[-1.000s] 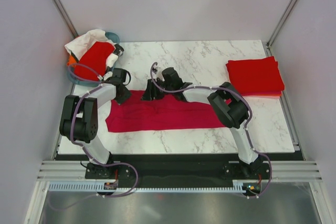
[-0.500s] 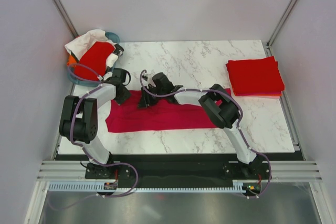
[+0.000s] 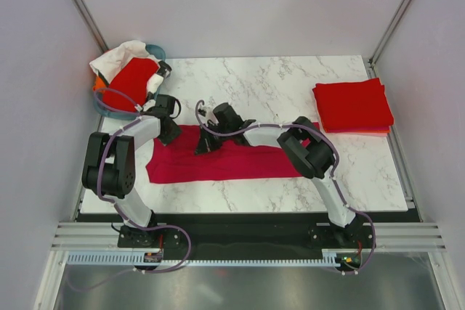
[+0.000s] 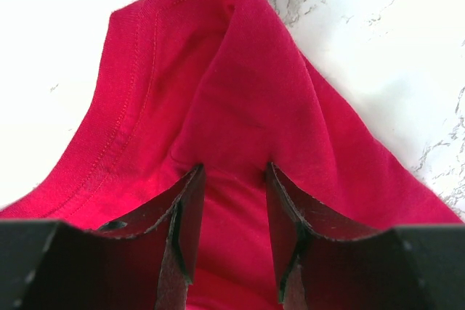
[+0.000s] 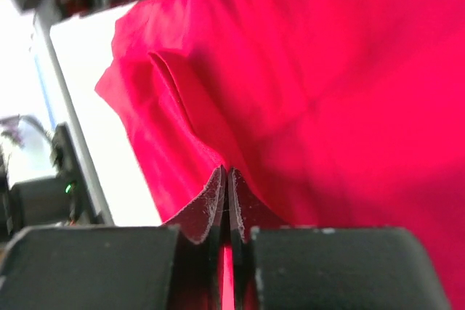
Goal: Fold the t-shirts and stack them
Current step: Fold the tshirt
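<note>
A deep crimson t-shirt [image 3: 247, 161] lies as a long folded strip across the middle of the marble table [image 3: 290, 85]. My left gripper [image 3: 168, 133] is at its far left corner. In the left wrist view this gripper [image 4: 232, 168] has its fingers partly apart, over a raised ridge of the crimson cloth [image 4: 218, 70]. My right gripper [image 3: 203, 147] sits on the strip a little to the right. In the right wrist view its jaws [image 5: 227, 170] are shut, pinching a thin fold of the shirt [image 5: 327, 70]. A stack of folded bright red t-shirts [image 3: 352, 104] rests at the far right.
A teal basket [image 3: 158, 51] at the far left corner holds another red t-shirt [image 3: 131, 81] and a white cloth [image 3: 120, 56]. Metal frame posts rise at both far corners. The black rail with both arm bases runs along the near edge.
My right gripper has slid slightly nearer over the crimson shirt, and its jaws have closed on a fold. The left gripper has stayed put.
</note>
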You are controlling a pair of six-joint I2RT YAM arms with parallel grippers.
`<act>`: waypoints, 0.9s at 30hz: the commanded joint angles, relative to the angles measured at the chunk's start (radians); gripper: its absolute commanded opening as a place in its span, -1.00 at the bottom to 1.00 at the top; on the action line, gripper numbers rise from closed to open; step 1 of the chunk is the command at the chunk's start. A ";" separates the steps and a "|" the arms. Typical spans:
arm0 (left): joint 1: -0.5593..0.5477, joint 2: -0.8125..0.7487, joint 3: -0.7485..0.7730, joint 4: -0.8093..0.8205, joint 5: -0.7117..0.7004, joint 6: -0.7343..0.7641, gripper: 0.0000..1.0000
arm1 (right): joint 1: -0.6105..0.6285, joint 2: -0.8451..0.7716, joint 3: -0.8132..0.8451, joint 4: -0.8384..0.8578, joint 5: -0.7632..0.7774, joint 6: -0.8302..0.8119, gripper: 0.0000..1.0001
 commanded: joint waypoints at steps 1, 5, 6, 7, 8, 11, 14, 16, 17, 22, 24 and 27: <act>0.006 -0.028 0.005 -0.009 -0.014 0.009 -0.06 | 0.001 -0.102 -0.048 0.023 -0.102 -0.009 -0.80; 0.006 -0.028 0.004 -0.010 -0.016 0.009 -0.07 | 0.001 -0.153 -0.124 0.021 -0.137 -0.022 -0.43; 0.006 -0.028 0.002 -0.010 -0.016 0.009 -0.07 | 0.001 -0.173 -0.135 0.020 -0.148 -0.023 -0.31; 0.007 -0.028 0.002 -0.009 -0.017 0.009 -0.07 | 0.001 -0.181 -0.144 0.020 -0.153 -0.023 -0.11; 0.007 -0.028 0.002 -0.009 -0.014 0.009 -0.07 | 0.001 -0.190 -0.163 0.018 -0.162 -0.025 0.13; 0.007 -0.035 0.002 -0.010 -0.010 0.021 -0.07 | 0.000 -0.242 -0.198 0.004 -0.162 -0.038 0.28; 0.004 -0.064 0.001 -0.008 -0.007 0.038 -0.07 | -0.008 -0.277 -0.230 0.004 -0.115 -0.031 0.24; -0.005 -0.109 -0.002 -0.008 -0.008 0.052 -0.07 | -0.009 -0.314 -0.243 0.000 -0.044 -0.011 0.19; -0.009 -0.127 -0.008 -0.009 -0.017 0.054 -0.07 | -0.009 -0.338 -0.256 -0.006 -0.014 -0.003 0.17; -0.057 -0.267 -0.048 -0.009 -0.025 0.044 -0.07 | -0.009 -0.403 -0.308 -0.060 0.148 0.081 -0.03; -0.074 -0.324 -0.082 -0.010 -0.013 0.025 -0.07 | -0.006 -0.411 -0.324 -0.072 0.192 0.136 -0.13; -0.082 -0.362 -0.129 -0.007 0.041 -0.011 -0.07 | -0.002 -0.394 -0.325 -0.074 0.202 0.213 -0.22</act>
